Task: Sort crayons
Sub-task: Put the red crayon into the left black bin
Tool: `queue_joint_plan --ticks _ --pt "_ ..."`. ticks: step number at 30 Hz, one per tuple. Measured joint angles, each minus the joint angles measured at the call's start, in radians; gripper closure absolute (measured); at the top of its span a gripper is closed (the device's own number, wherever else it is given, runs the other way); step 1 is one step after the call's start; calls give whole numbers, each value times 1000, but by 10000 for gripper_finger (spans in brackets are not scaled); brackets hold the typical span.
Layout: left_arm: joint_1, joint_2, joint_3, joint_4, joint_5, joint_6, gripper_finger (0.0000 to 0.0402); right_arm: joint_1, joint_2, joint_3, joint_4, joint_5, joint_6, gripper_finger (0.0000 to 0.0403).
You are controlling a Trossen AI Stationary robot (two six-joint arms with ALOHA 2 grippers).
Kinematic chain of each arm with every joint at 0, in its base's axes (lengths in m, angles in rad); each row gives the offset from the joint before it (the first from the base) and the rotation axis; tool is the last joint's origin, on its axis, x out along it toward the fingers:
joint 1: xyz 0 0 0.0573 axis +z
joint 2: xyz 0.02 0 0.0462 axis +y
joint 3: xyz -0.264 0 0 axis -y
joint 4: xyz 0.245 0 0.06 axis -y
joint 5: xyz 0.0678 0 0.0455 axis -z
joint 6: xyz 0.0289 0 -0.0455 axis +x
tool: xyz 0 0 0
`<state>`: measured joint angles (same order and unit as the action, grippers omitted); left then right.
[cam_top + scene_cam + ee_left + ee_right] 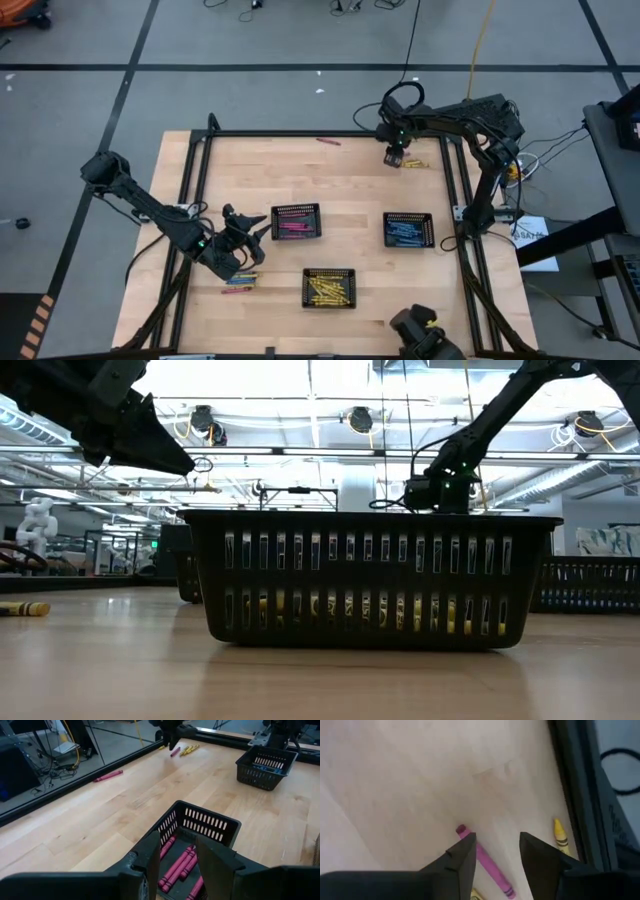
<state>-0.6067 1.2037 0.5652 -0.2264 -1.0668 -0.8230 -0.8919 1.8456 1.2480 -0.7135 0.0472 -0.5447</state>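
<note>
My right gripper [497, 852] stands open near the table's far right, pointing down over a pink crayon [487, 865] that lies flat on the wood between its fingers. A yellow crayon [561, 837] lies beside it. In the left wrist view that gripper [169, 737] hangs just above the crayon [175, 751]. My left gripper [177, 857] is open with nothing between its fingers. It is tipped toward the black mesh tray [296, 222] holding pink crayons [177, 867].
A tray with blue crayons [408, 229] sits at the right and one with yellow crayons [329, 287] near the front. Loose crayons [240, 284] lie at the near left. One pink crayon [328, 141] lies by the far rail. Black frame rails [455, 180] edge the table.
</note>
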Motion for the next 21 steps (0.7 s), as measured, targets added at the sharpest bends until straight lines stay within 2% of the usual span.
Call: queue_joint_plan --ticks 9,14,18,21 --pt "0 0 0 0 0 0 272 31 61 1 -63 5 -157 266" --pt "0 0 0 0 0 0 272 56 81 4 -47 66 -202 273" --pt "0 0 0 0 0 0 272 57 82 2 -43 74 -210 300" --pt "0 0 0 0 0 0 272 58 83 2 -50 73 -210 340"
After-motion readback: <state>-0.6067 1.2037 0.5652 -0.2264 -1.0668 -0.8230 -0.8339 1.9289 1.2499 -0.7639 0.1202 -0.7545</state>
